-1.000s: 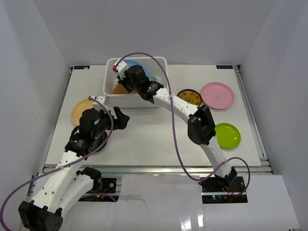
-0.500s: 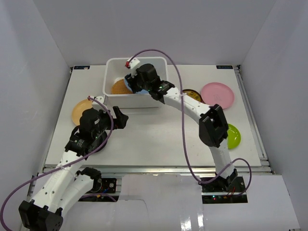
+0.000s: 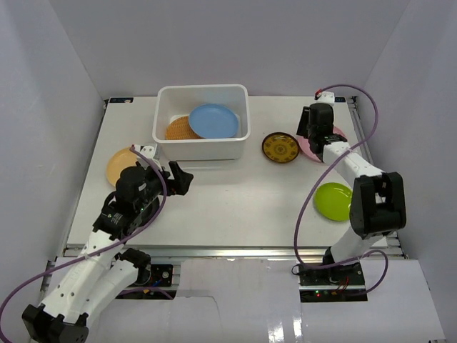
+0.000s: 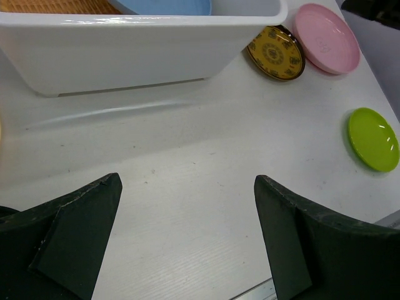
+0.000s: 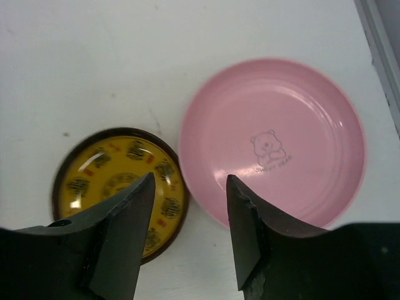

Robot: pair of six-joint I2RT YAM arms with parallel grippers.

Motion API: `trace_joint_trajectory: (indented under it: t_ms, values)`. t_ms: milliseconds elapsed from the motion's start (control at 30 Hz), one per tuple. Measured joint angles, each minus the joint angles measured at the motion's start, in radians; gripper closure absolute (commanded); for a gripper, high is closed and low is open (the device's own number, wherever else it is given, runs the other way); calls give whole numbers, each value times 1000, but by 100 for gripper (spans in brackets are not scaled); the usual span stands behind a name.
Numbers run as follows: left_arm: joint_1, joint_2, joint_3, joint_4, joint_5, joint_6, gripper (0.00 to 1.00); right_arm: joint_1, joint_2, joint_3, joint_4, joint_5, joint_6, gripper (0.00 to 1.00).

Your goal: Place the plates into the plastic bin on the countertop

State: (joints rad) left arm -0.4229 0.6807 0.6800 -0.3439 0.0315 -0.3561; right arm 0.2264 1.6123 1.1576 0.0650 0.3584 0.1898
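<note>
Overhead, the white plastic bin (image 3: 201, 151) sat at the far side of the counter (image 3: 235, 204); the blue plate (image 3: 213, 121) lay inside it, overlapping the woven tan plate (image 3: 176, 129) to its left; the orange plate (image 3: 120, 163) lay on the counter left of the bin, partly behind the left arm; the patterned yellow-brown plate (image 3: 280, 148) lay just right of the bin, with the pink plate (image 3: 338, 133) beside it, mostly covered by the right gripper (image 3: 313, 137); the lime green plate (image 3: 335, 201) lay apart, nearer the right edge. The left gripper (image 3: 179, 179) hung in front of the bin.

Next, the left wrist view showed the left gripper's fingers spread wide with nothing between them, over bare counter; the bin's near wall filled the top, with the patterned, pink and lime green plates off to the right.

Finally, the right wrist view showed the right gripper parted and empty, its fingers well above the pink plate's left rim beside the patterned plate.
</note>
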Motion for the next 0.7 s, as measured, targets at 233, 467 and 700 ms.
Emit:
trace_joint_trajectory:
  t_ms: [233,467,700]
  values:
    - [-20,-1,0,-1,-3,6,2,-47,288,158,-117,6,3,37]
    - [-20,5,0,-2,-27,9,2,-41,475,360,-138,46,6,40]
    - [-20,35,0,-5,-29,14,2,-46,618,493,-188,78,17,58]
